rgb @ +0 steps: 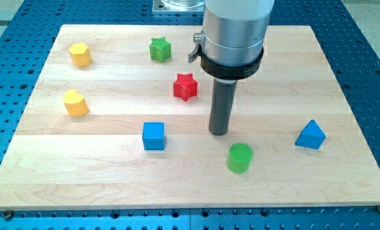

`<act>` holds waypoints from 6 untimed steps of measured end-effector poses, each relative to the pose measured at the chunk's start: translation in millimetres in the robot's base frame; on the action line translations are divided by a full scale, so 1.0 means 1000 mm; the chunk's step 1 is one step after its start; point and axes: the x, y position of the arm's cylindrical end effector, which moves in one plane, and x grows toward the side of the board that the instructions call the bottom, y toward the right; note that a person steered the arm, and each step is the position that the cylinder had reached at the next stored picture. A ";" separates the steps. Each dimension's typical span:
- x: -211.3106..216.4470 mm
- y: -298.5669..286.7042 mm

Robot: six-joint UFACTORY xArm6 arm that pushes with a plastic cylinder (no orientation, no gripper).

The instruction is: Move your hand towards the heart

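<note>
The yellow heart (pixel 75 103) lies near the board's left edge, in the middle of the view's height. My tip (pixel 219 132) rests on the board right of centre, far to the right of the heart. The red star (pixel 185 87) is up and left of the tip. The green cylinder (pixel 240 158) is just below and right of the tip. The blue cube (pixel 154 135) lies between the tip and the heart, to the tip's left.
A yellow hexagon block (pixel 80 55) sits at the upper left. A green star (pixel 160 49) lies near the top, left of the arm's body. A blue triangular block (pixel 311 135) sits at the right. The wooden board (pixel 177 191) lies on a blue perforated table.
</note>
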 end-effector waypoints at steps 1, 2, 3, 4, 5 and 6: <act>-0.023 -0.032; -0.043 -0.127; -0.015 -0.232; 0.044 -0.312; 0.039 -0.317; 0.020 -0.283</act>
